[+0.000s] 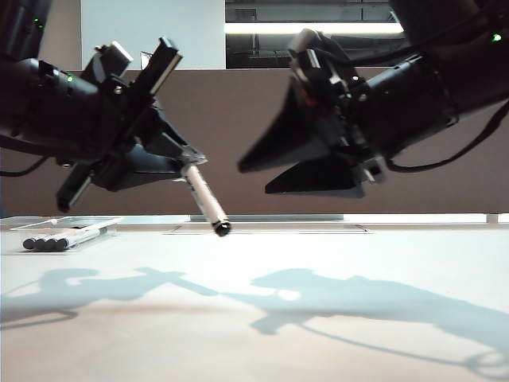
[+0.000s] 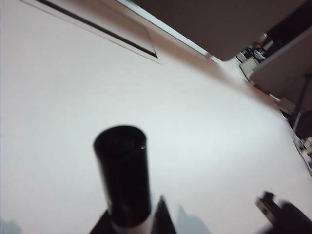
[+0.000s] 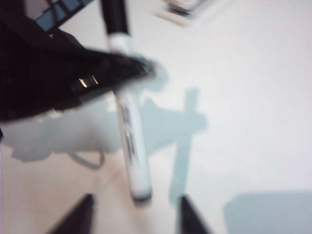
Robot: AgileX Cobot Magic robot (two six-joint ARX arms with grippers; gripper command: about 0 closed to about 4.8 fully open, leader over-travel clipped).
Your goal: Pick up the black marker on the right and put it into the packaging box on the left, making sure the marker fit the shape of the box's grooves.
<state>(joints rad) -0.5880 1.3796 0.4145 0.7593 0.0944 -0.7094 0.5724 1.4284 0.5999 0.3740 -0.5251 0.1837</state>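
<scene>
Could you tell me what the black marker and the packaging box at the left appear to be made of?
The black marker, held in the left claw above the table, looks like smooth plastic: a white barrel with dark print and a glossy black cap that catches a highlight. The packaging box seems to be thin clear plastic, since its walls show through; blur leaves its finish uncertain.

blur: we see the left gripper (image 3: 97,73) smeared | cut off: the black marker (image 2: 124,180) barrel | unreadable: marker print

left pincer (image 3: 127,68) clamping black marker (image 3: 130,141), right pincer (image 3: 135,207) spread
</scene>
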